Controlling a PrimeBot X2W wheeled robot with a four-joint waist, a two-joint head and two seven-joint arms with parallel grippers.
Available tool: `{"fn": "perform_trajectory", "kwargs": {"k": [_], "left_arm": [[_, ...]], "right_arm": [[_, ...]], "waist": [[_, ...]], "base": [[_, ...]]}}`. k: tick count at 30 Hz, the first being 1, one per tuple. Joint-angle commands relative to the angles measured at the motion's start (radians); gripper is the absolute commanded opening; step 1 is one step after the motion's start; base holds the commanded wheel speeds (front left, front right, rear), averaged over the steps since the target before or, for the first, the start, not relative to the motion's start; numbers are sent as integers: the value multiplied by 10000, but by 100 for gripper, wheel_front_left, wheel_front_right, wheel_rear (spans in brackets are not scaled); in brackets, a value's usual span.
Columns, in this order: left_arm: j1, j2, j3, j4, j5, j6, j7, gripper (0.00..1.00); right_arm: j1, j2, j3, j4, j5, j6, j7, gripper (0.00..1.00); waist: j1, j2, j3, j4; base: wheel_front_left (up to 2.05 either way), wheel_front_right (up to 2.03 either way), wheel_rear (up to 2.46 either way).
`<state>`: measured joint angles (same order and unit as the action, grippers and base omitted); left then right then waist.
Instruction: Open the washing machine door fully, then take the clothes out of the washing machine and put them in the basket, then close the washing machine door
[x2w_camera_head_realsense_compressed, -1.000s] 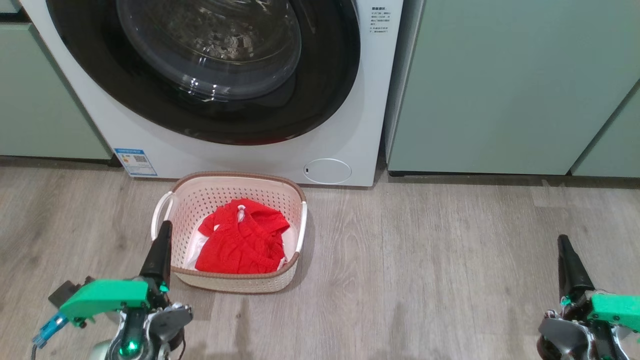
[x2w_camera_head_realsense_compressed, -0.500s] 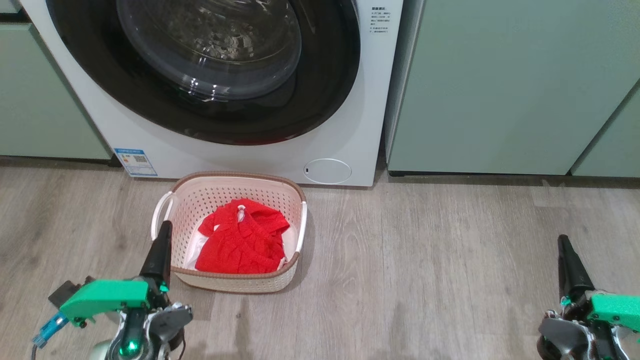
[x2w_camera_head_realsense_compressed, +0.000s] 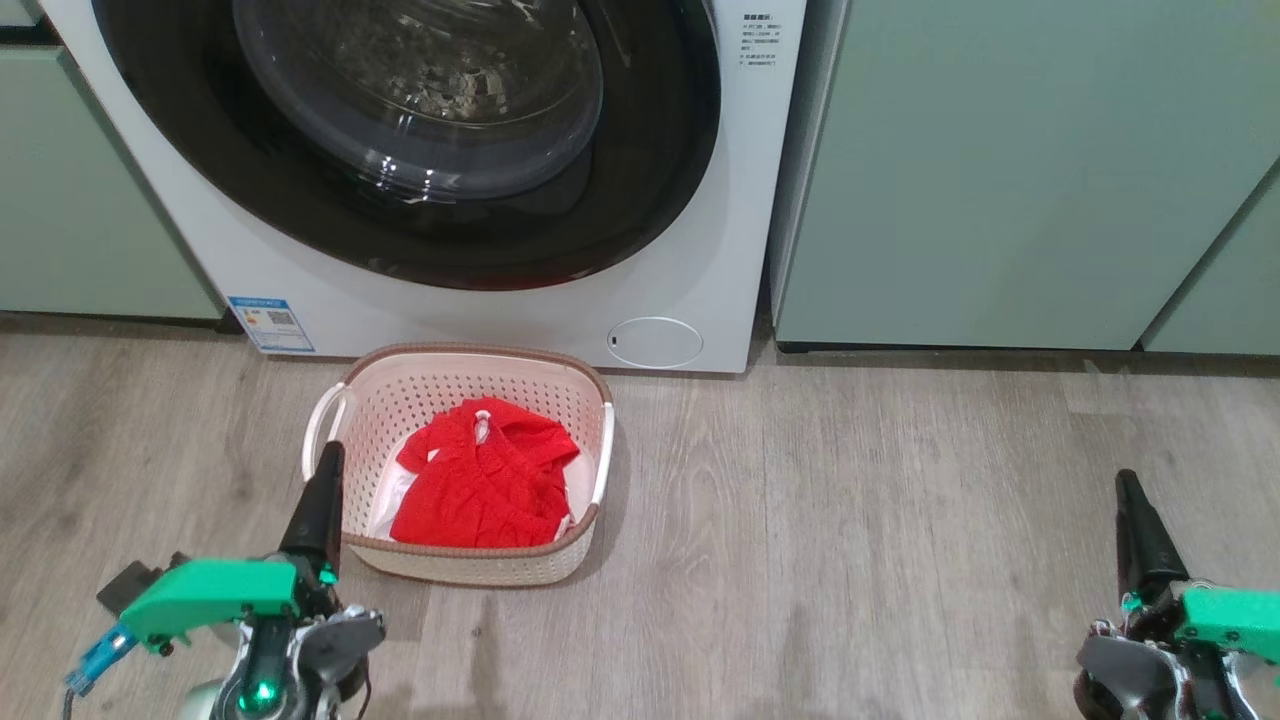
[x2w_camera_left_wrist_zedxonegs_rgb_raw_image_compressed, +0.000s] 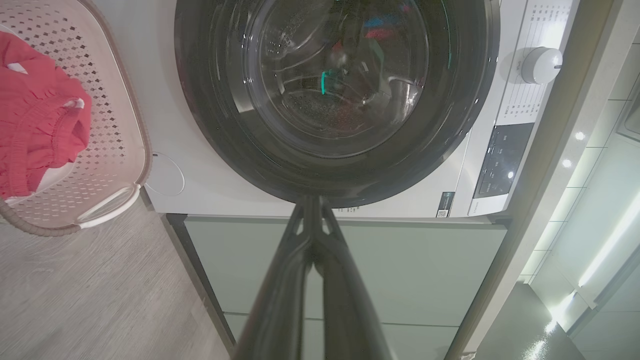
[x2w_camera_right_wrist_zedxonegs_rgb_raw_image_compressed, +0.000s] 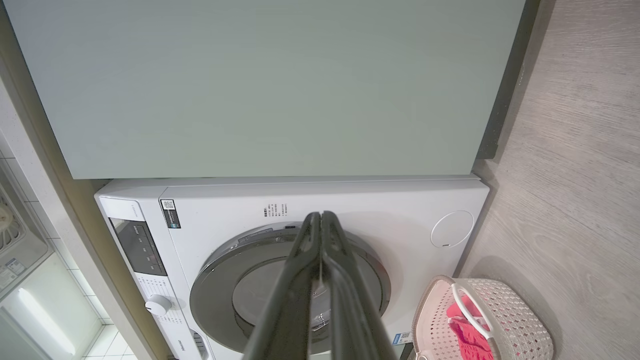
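Note:
The white washing machine (x2w_camera_head_realsense_compressed: 700, 260) stands ahead with its round black-rimmed door (x2w_camera_head_realsense_compressed: 640, 190) shut flat against the front; the door (x2w_camera_left_wrist_zedxonegs_rgb_raw_image_compressed: 460, 100) (x2w_camera_right_wrist_zedxonegs_rgb_raw_image_compressed: 220, 280) looks shut in both wrist views too. On the floor in front sits the cream basket (x2w_camera_head_realsense_compressed: 350, 400) holding the red clothes (x2w_camera_head_realsense_compressed: 485, 485); the basket (x2w_camera_left_wrist_zedxonegs_rgb_raw_image_compressed: 115, 150) (x2w_camera_right_wrist_zedxonegs_rgb_raw_image_compressed: 520, 315) and clothes (x2w_camera_left_wrist_zedxonegs_rgb_raw_image_compressed: 40, 125) (x2w_camera_right_wrist_zedxonegs_rgb_raw_image_compressed: 465, 325) also show in the wrist views. My left gripper (x2w_camera_head_realsense_compressed: 330, 452) is shut and empty, just left of the basket. My right gripper (x2w_camera_head_realsense_compressed: 1125, 480) is shut and empty, far right over bare floor.
Pale green cabinets (x2w_camera_head_realsense_compressed: 1000, 170) flank the machine on both sides. Grey wood-look floor (x2w_camera_head_realsense_compressed: 850, 520) stretches between the basket and my right gripper. A control panel and dial (x2w_camera_left_wrist_zedxonegs_rgb_raw_image_compressed: 540, 65) sit on the machine's top front.

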<state>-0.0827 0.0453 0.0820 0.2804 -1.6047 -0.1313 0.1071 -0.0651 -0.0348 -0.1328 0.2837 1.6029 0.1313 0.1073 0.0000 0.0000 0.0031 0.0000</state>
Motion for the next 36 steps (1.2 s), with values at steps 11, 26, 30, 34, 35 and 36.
{"fn": "perform_trajectory", "kwargs": {"k": [11, 26, 30, 34, 35, 36], "left_arm": [[-253, 49, 319, -354, -39, 6, 62, 0], [-253, 49, 318, -354, -39, 6, 61, 0], [-253, 49, 318, -354, -40, 6, 61, 0], [-253, 49, 318, -355, -40, 6, 61, 0], [-253, 49, 318, -355, -40, 6, 61, 0], [-253, 49, 318, -355, -40, 6, 61, 0]], "right_arm": [[-429, -154, 191, -389, 58, -6, 59, 0], [-429, -154, 191, -389, 58, -6, 58, 0], [-429, -154, 191, -389, 58, -6, 58, 0], [-429, -154, 191, -389, 58, -6, 58, 0], [-429, -154, 191, -389, 58, -6, 58, 0], [-429, -154, 191, -389, 58, -6, 58, 0]], "waist": [[0, 0, 0, 0], [0, 0, 0, 0], [0, 0, 0, 0], [0, 0, 0, 0], [0, 0, 0, 0], [0, 0, 0, 0]], "base": [[0, 0, 0], [0, 0, 0], [0, 0, 0], [0, 0, 0], [0, 0, 0], [0, 0, 0]]}}
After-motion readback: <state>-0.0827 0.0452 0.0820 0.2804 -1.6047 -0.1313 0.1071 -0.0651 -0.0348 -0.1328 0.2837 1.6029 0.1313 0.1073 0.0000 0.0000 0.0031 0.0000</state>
